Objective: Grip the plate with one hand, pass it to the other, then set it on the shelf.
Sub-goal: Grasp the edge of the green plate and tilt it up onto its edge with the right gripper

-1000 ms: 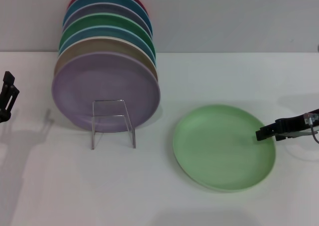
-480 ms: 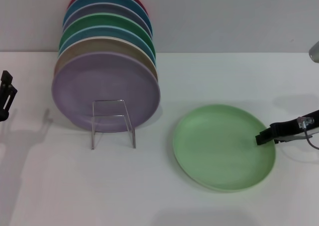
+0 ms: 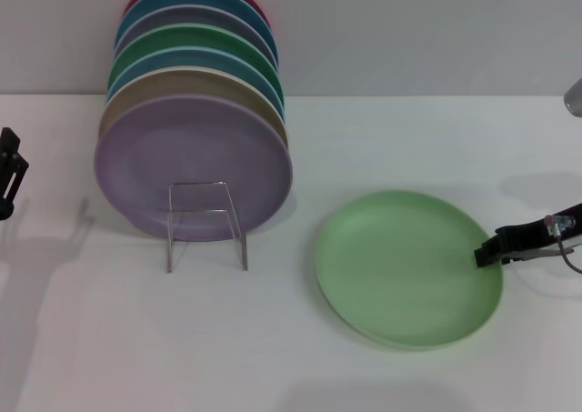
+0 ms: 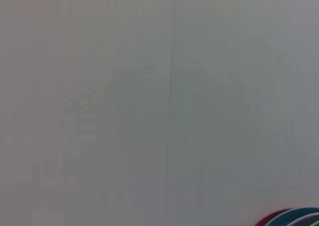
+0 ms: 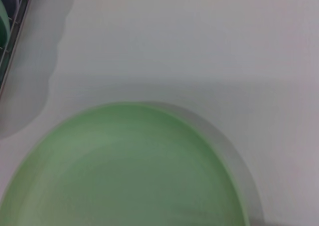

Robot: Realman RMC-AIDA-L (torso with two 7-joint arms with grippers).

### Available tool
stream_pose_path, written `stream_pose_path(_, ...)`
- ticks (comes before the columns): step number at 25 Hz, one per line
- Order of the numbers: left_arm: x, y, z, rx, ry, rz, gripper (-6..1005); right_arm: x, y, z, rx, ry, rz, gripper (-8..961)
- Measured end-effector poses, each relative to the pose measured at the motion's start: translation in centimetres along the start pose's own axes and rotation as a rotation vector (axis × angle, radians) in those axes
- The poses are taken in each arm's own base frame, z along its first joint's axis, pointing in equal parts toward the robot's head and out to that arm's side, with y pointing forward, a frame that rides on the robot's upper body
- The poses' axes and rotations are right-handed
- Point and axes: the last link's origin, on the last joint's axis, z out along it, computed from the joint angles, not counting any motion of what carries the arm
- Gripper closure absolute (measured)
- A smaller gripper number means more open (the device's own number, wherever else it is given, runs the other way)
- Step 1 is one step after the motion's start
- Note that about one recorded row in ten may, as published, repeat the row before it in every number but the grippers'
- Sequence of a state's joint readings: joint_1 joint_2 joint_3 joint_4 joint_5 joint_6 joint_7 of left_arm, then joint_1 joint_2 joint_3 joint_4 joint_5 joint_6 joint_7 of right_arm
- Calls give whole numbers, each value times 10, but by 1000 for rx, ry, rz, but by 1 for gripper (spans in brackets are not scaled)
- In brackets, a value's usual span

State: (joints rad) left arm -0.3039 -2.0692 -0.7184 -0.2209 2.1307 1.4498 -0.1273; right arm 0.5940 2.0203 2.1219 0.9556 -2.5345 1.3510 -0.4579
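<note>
Mint-green round matte plate lies flat; black right gripper touches its right rim, finger state unclear — it could slip off.

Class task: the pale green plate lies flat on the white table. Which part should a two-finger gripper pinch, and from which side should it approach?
Pinch the raised rim of the pale green plate on its right edge. The plate lies flat, so only the thin rim offers a pinch, likely one finger over and one under. The right gripper is already at that edge, coming in low from the right. The left gripper sits far off at the table's left.
</note>
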Motion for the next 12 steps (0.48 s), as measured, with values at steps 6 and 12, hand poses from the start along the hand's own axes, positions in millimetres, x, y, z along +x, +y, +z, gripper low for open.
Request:
stream_pose_path(6,1,0,1,0,3,0,166,-2,-1,0,30,15,-21,744)
stream_pose_path(12,1,0,1,2,5,0,166,-3,0,0,36,21,-27,865)
